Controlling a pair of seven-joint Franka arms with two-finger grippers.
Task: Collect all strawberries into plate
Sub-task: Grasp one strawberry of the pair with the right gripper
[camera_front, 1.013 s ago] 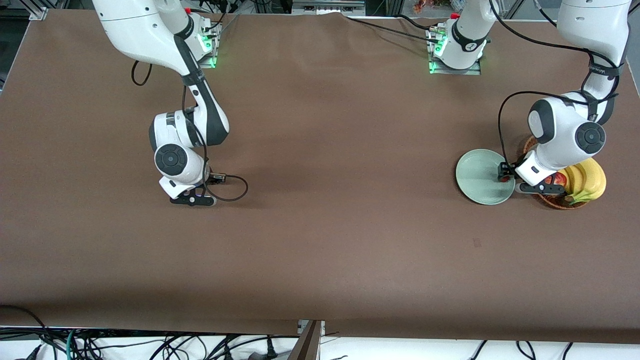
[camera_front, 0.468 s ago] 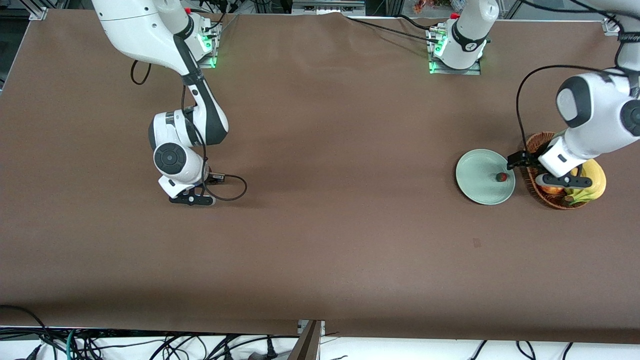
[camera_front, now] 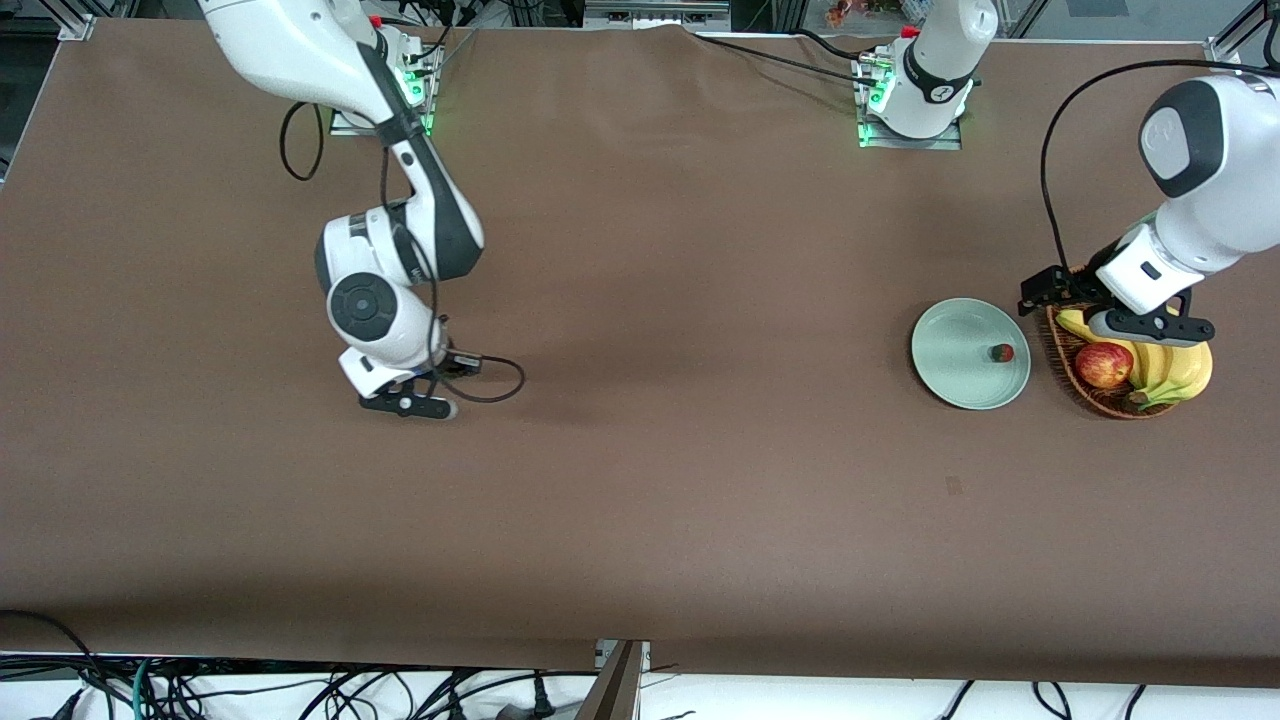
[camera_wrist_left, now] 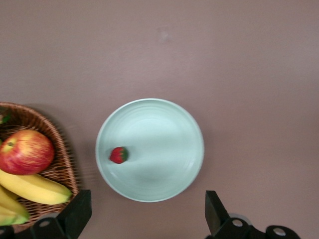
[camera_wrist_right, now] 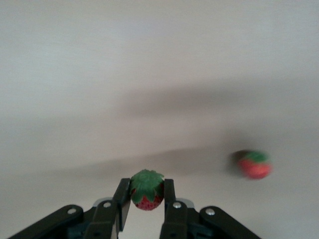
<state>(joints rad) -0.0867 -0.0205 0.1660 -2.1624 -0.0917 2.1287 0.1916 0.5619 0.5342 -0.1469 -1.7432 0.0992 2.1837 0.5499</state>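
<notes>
Strawberry one (camera_front: 1001,352) lies in the mint plate (camera_front: 955,375), at its rim toward the basket (camera_front: 1098,398) of apple (camera_front: 1104,365) and bananas (camera_front: 1175,365). Left gripper (camera_front: 1040,290) hangs raised over the basket edge, wrist bent down, jaws wide, empty. Right gripper (camera_wrist_right: 144,199), low over bare table, pinches a second strawberry (camera_wrist_right: 147,189); a third one (camera_wrist_right: 254,164) lies on the table nearby.
</notes>
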